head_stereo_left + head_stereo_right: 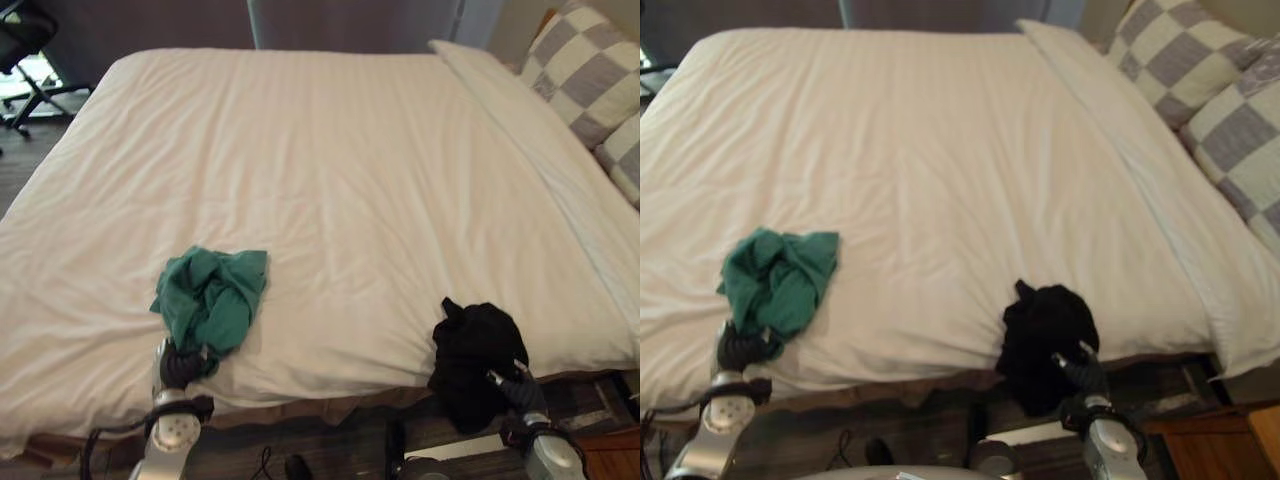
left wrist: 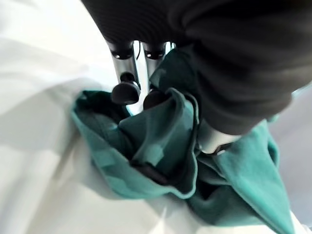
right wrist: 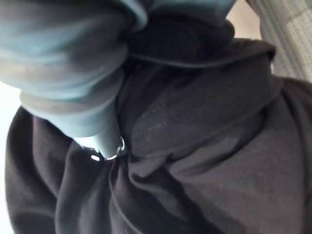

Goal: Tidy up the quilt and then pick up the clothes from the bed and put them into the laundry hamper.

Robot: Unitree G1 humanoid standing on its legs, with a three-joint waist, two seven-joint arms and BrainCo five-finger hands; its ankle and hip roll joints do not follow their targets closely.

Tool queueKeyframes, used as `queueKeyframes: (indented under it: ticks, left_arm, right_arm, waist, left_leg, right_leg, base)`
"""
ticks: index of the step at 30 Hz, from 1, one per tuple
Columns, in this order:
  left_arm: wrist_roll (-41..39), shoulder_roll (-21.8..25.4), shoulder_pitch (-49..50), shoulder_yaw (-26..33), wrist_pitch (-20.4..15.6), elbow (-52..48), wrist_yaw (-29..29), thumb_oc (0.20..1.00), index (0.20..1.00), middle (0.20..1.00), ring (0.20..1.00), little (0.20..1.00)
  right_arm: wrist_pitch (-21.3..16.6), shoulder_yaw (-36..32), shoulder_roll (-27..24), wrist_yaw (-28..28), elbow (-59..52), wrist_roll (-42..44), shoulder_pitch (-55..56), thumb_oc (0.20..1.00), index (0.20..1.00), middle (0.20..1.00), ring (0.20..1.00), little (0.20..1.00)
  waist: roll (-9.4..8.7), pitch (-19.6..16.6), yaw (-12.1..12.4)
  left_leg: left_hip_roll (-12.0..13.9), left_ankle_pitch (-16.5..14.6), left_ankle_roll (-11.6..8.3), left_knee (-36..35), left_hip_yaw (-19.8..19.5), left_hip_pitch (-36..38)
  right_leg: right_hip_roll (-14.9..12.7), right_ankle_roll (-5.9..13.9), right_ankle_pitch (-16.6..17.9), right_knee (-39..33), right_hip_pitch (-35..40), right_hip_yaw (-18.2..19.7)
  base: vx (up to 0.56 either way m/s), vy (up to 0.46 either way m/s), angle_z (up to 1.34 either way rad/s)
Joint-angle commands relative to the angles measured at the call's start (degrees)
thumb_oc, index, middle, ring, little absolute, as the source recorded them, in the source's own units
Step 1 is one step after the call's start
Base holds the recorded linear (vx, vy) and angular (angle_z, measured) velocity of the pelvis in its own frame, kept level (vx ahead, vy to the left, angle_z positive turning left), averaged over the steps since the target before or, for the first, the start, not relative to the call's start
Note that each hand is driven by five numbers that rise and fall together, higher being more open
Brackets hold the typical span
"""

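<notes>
Meanwhile, left hand (image 1: 180, 368) pinches green shirt (image 1: 212, 296) and right hand (image 1: 520, 388) grips black garment (image 1: 476, 350) at the bed's (image 1: 350, 180) edge.

Readable text: none in any view.
White quilt (image 1: 330, 180) on the bed: plain striped weave, no lettering, label or number.
Crumpled green cloth garment (image 1: 212, 297), lying against the left hand's fingers (image 2: 127, 90): no print, tag or logo that can be read.
Bunched black cloth garment (image 1: 1045, 325), lying against the right hand's fingers (image 1: 1072, 366): dark folds only, no print that can be read.
Grey-and-cream checked pillows (image 1: 585, 65), well apart from both hands' fingers: a check pattern, no words or signs.
</notes>
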Motion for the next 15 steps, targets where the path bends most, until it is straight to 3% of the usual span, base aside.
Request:
queueKeyframes:
  ticks: [1,2,3,4,5,6,8,10,11,12,13,14,15]
  left_arm:
    - [-4.1,1.5,-3.4,0.6,-2.0,2.0,0.4,0.200,0.200,0.200,0.200,0.200]
    - [-5.1,1.2,-3.2,0.1,-2.2,3.0,1.1,0.200,0.200,0.200,0.200,0.200]
    - [-5.1,1.2,-3.3,0.2,-2.3,3.1,1.1,0.200,0.200,0.200,0.200,0.200]
    - [-5.4,1.4,-3.5,-0.7,-2.7,3.7,1.8,0.200,0.200,0.200,0.200,0.200]
    - [-7.8,0.1,-4.8,-1.7,-3.5,6.1,3.0,0.200,0.200,0.200,0.200,0.200]
    - [-7.8,0.0,-4.9,-1.7,-3.5,6.2,3.0,0.200,0.200,0.200,0.200,0.200]
    - [-9.1,-1.4,-5.4,-2.7,-4.1,7.9,3.7,0.200,0.200,0.200,0.200,0.200]
    - [-12.6,-1.9,0.0,-0.4,-5.4,-3.4,1.7,0.200,0.200,0.200,0.200,0.200]
    - [-17.4,-3.5,1.0,-1.0,-6.4,-4.5,-0.9,0.200,0.200,0.200,0.200,0.200]
    - [-17.5,-3.5,1.0,-1.0,-6.4,-4.5,-0.9,0.200,0.200,0.200,0.200,0.200]
    - [-22.1,-4.4,0.5,-1.3,-6.8,-4.6,-2.8,0.200,0.200,0.200,0.200,0.200]
    - [-26.0,-5.7,0.1,-1.7,-6.6,-4.2,-4.2,0.200,0.200,0.200,0.200,0.200]
    - [-29.8,-6.8,-0.7,-2.3,-6.2,-3.1,-5.0,0.200,0.200,0.200,0.200,0.200]
  right_arm:
    - [-2.7,-0.3,-0.7,1.6,-5.5,1.9,-3.9,0.200,0.200,0.200,0.200,0.200]
    - [-3.0,2.2,-0.7,2.3,-6.4,0.4,-4.0,0.200,0.200,0.200,0.200,0.200]
    - [-3.0,2.3,-0.7,2.3,-6.4,0.3,-4.1,0.200,0.200,0.200,0.200,0.200]
    - [-3.2,3.7,-0.3,2.5,-6.2,0.3,-4.5,0.200,0.200,0.200,0.200,0.200]
    - [-3.5,6.7,0.2,1.9,-4.2,0.0,-6.6,0.200,0.200,0.200,0.200,0.200]
    - [-3.5,6.7,0.2,1.9,-4.2,0.0,-6.7,0.200,0.200,0.200,0.200,0.200]
    - [-4.1,10.7,0.5,0.9,-3.8,-2.0,-9.2,0.200,0.200,0.200,0.200,0.200]
    - [-3.6,11.3,-0.3,-0.4,-5.0,-5.1,-10.0,0.200,0.200,0.200,0.200,0.200]
    - [-4.1,10.6,-1.3,-2.6,-4.8,-8.1,-11.3,0.200,0.200,0.200,0.200,0.200]
    - [-4.1,10.5,-1.3,-2.6,-4.8,-8.1,-11.4,0.200,0.200,0.200,0.200,0.200]
    - [-4.3,9.3,-2.2,-4.0,-5.3,-10.1,-11.5,0.200,0.200,0.200,0.200,0.200]
    - [-4.3,8.3,-2.6,-4.9,-5.5,-11.0,-11.3,0.200,0.200,0.200,0.200,0.200]
    - [-4.3,6.9,-2.8,-6.4,-6.0,-12.3,-11.0,0.200,0.200,0.200,0.200,0.200]
  waist:
    - [-0.05,0.8,-0.4]
    - [0.16,2.2,-0.4]
    - [-0.07,2.3,-0.4]
    - [0.19,3.0,-0.7]
    - [0.94,4.0,-0.7]
    - [0.94,4.0,-0.7]
    - [1.76,4.4,2.0]
    - [2.48,4.2,5.7]
    - [2.91,5.0,9.4]
    - [2.93,4.9,9.3]
    - [3.13,5.1,10.9]
    - [3.38,5.2,11.6]
    - [3.29,5.0,11.3]
  left_leg:
    - [3.6,-3.1,-3.88,0.2,-1.5,3.0]
    - [3.1,-3.4,-3.28,0.2,-2.0,3.6]
    - [3.1,-2.2,-2.87,0.2,-1.3,3.0]
    - [2.9,-2.5,-2.53,0.2,-2.4,2.5]
    - [2.0,-2.5,-1.70,0.2,-5.1,1.4]
    - [2.0,-2.5,-1.70,0.2,-5.1,1.5]
    - [0.5,-1.8,-1.07,0.2,-7.8,0.1]
    - [-0.3,-2.0,-0.64,0.2,-10.7,-1.7]
    - [-1.0,-1.2,-0.93,0.2,-13.3,-3.2]
    - [-1.0,-1.1,-0.92,0.2,-13.5,-3.4]
    - [-1.0,-0.4,-1.41,0.2,-14.6,-5.3]
    - [-0.5,0.1,-1.45,0.2,-13.7,-6.2]
    - [2.3,-1.4,-1.59,0.3,-5.0,-5.8]
  right_leg:
    - [-5.9,5.93,-0.8,2.1,2.8,-2.5]
    - [-6.0,6.40,-1.6,7.9,1.5,-1.4]
    - [-6.1,5.76,-0.9,8.0,0.8,-1.8]
    - [-5.0,5.54,-2.0,9.2,-0.1,1.0]
    - [-1.6,4.80,-5.3,6.7,-0.3,8.0]
    - [-1.6,4.81,-5.3,6.7,-0.3,8.0]
    - [-1.3,3.71,-5.0,4.8,0.9,7.1]
    - [-1.7,4.06,-3.9,2.0,2.1,4.0]
    - [-2.6,3.97,-4.1,0.3,4.0,-0.9]
    - [-2.6,3.95,-4.0,0.3,3.9,-1.1]
    - [-3.4,4.05,-4.4,0.0,4.4,-5.3]
    - [-4.2,4.17,-5.0,0.0,5.1,-9.6]
    - [-5.8,4.90,-5.5,0.0,7.5,-15.4]
  base:
    - [-0.06,0.078,-0.15]
    - [-0.13,0.060,-0.08]
    - [-0.13,0.052,0.02]
    - [-0.14,0.084,0.13]
    - [-0.07,0.101,0.13]
    - [-0.04,0.127,0.60]
    - [-0.01,0.037,0.68]
    - [-0.01,-0.023,0.38]
    - [0.00,-0.002,0.76]
    - [-0.06,0.008,0.90]
    - [-0.10,0.014,1.59]
    - [-0.05,0.133,2.73]
    - [0.01,0.131,3.11]
